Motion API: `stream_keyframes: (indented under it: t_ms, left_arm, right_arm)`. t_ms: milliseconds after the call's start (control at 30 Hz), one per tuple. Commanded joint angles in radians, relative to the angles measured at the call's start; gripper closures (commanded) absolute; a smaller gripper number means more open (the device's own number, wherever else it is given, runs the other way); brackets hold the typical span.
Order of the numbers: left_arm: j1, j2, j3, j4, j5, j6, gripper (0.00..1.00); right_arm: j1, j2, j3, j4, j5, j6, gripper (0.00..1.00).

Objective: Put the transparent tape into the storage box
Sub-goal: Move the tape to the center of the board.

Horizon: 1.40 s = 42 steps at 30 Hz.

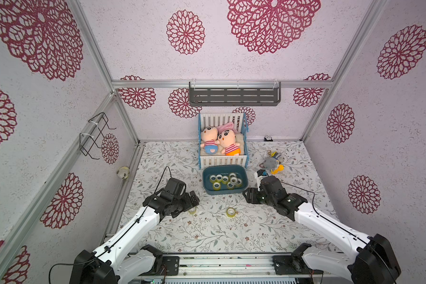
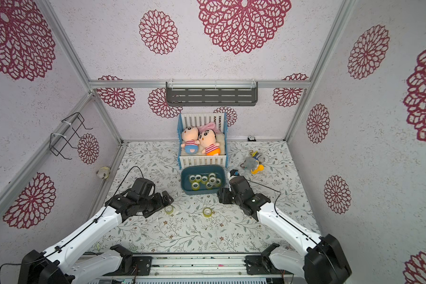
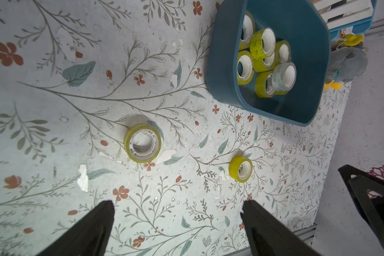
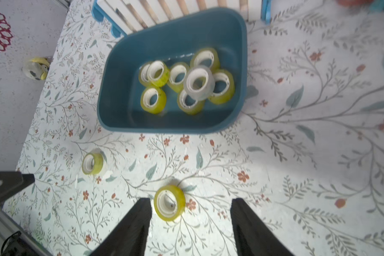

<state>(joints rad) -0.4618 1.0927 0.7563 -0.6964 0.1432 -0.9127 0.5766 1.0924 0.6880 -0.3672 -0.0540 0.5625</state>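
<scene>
The storage box (image 1: 208, 190) (image 4: 111, 106) is a dark teal tub in front of the crib. It holds several yellowish rolls of transparent tape and one whitish roll (image 4: 198, 83) lying on top of them. Two more tape rolls lie on the floral table: one (image 1: 192, 210) (image 3: 142, 143) close to my left gripper (image 1: 194, 198) (image 3: 177, 206), which is open and empty. The other roll (image 1: 231, 212) (image 4: 170, 206) shows between the fingers of my right gripper (image 1: 247, 194) (image 4: 191, 201). That gripper is open, holds nothing, and hovers by the box's front right corner.
A white-slatted blue toy crib (image 1: 246, 157) with two dolls stands right behind the box. A grey and yellow plush toy (image 1: 272, 163) lies to the right of the crib. A grey shelf (image 1: 234, 96) hangs on the back wall, and a wire rack (image 1: 94, 135) on the left wall.
</scene>
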Motion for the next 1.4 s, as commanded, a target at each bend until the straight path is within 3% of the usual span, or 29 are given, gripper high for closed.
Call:
stream_keyframes:
  t_ms: [0,133,300,700,1367]
  left_arm:
    - [-0.018,0.012,0.028,-0.071,-0.042,0.017,0.03]
    - [-0.028,0.033,0.036,-0.115,-0.028,0.032,0.01]
    - [-0.038,0.039,0.023,-0.164,-0.04,0.015,0.0]
    - [-0.066,0.099,0.013,-0.181,-0.044,-0.014,0.01]
    - [-0.051,-0.024,-0.021,-0.126,-0.104,-0.035,0.03]
  right_arm:
    - [0.018,-0.099,-0.059,0.045,-0.023,0.076,0.36]
    - [0.035,-0.165,-0.16,0.067,-0.022,0.135,0.36]
    - [0.086,-0.14,-0.191,0.075,0.002,0.188,0.37]
    - [0.286,0.164,-0.067,0.03,0.148,0.283,0.38]
    - [0.28,0.449,0.106,-0.021,0.244,0.259,0.34]
